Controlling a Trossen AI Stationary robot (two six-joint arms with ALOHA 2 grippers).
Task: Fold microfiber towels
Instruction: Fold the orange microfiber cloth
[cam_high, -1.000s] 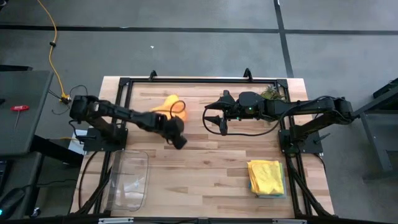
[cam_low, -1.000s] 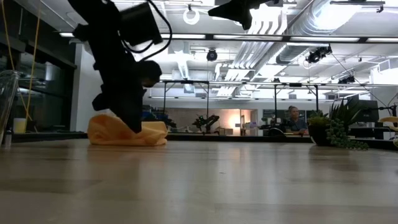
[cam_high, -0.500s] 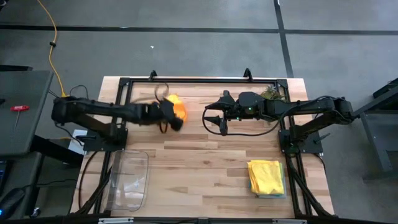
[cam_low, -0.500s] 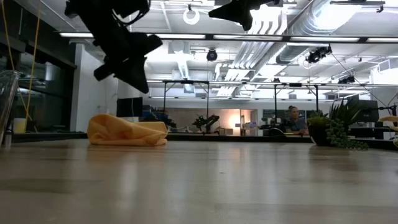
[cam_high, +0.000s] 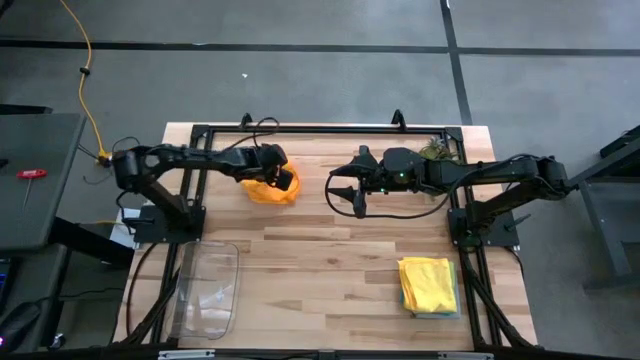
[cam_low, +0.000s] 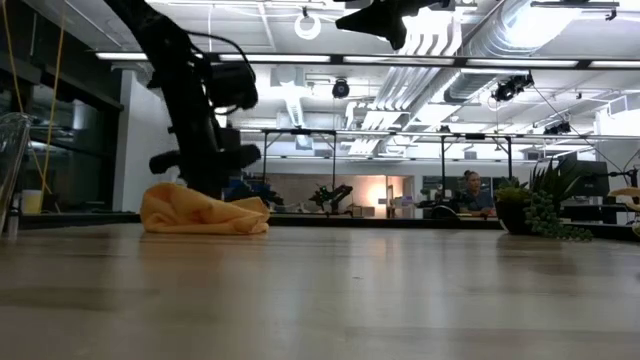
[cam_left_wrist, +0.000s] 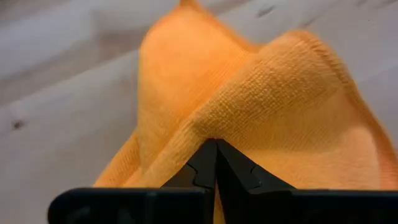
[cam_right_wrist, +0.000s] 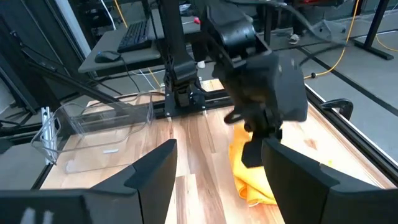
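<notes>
left gripper (cam_left_wrist: 216, 163) closed on orange towel (cam_high: 270, 187) | right gripper (cam_high: 345, 192) part open, empty

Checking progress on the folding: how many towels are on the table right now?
At least 3: an orange towel crumpled at the far left, and a yellow towel stacked on a teal towel near right. More may be hidden in that stack.
</notes>
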